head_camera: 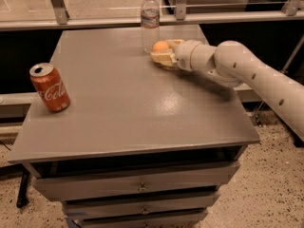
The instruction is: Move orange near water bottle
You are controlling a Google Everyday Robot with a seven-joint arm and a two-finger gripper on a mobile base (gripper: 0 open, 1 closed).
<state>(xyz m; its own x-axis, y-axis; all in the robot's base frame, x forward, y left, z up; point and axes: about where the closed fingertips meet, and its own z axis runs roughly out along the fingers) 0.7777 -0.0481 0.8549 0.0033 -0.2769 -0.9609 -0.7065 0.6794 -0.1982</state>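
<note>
The orange (160,46) sits between the pale fingers of my gripper (163,52), which is shut on it, at the far middle of the grey table (123,103). The water bottle (149,22), clear with a white cap and a pale label band, stands upright at the table's far edge, just left of the orange and a small gap from it. My white arm (247,75) reaches in from the right. I cannot tell whether the orange rests on the table or hangs just above it.
A red cola can (49,87) stands upright near the table's left edge. The table has drawers (142,186) below its front edge. A metal rail with glass (95,20) runs behind the table. Speckled floor (270,175) lies to the right.
</note>
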